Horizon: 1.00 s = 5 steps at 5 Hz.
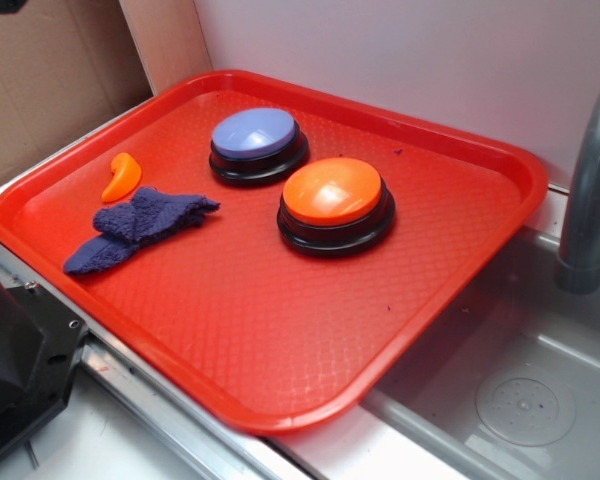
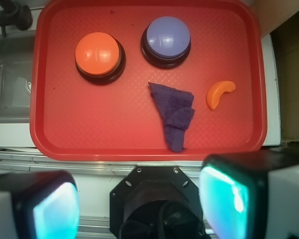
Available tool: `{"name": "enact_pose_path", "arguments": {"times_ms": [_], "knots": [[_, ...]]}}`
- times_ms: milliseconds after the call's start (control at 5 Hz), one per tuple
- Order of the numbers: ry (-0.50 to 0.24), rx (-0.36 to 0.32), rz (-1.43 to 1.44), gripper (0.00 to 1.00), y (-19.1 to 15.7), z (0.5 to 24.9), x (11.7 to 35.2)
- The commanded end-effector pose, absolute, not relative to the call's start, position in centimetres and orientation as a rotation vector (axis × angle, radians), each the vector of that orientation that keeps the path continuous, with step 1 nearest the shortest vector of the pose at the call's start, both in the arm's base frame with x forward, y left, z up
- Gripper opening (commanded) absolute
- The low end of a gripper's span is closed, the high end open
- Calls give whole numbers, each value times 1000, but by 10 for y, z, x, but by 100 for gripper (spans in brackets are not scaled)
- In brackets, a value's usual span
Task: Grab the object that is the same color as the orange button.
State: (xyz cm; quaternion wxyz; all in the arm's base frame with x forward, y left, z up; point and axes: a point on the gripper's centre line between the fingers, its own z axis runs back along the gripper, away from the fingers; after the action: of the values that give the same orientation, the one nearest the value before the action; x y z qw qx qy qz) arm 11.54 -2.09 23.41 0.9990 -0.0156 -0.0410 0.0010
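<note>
The object, a small glossy orange horn-shaped piece (image 1: pixel 122 176) (image 2: pixel 219 93), lies on the red tray (image 1: pixel 280 330) (image 2: pixel 89 134) near its far left edge in the exterior view. The orange button (image 1: pixel 334 203) (image 2: pixel 98 56), domed on a black base, stands mid-tray. My gripper (image 2: pixel 139 204) hangs high above the tray's near edge, open, with nothing between its teal pads (image 2: pixel 224 199). In the exterior view the gripper is out of frame.
A lavender-blue domed button (image 1: pixel 255 143) (image 2: pixel 167 41) stands behind the orange one. A blue-purple knitted cloth (image 1: pixel 138 226) (image 2: pixel 175 113) lies crumpled beside the object. A grey sink (image 1: pixel 520 390) with a faucet (image 1: pixel 590 190) borders the tray; cardboard (image 1: pixel 50 80) stands at the back left.
</note>
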Motion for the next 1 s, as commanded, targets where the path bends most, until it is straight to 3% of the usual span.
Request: {"name": "enact_pose_path", "arguments": {"times_ms": [0, 400, 800], "knots": [[-82, -31, 2, 100, -21, 234, 115], [-135, -27, 119, 100, 13, 208, 138], [-170, -36, 251, 100, 55, 165, 159]]}}
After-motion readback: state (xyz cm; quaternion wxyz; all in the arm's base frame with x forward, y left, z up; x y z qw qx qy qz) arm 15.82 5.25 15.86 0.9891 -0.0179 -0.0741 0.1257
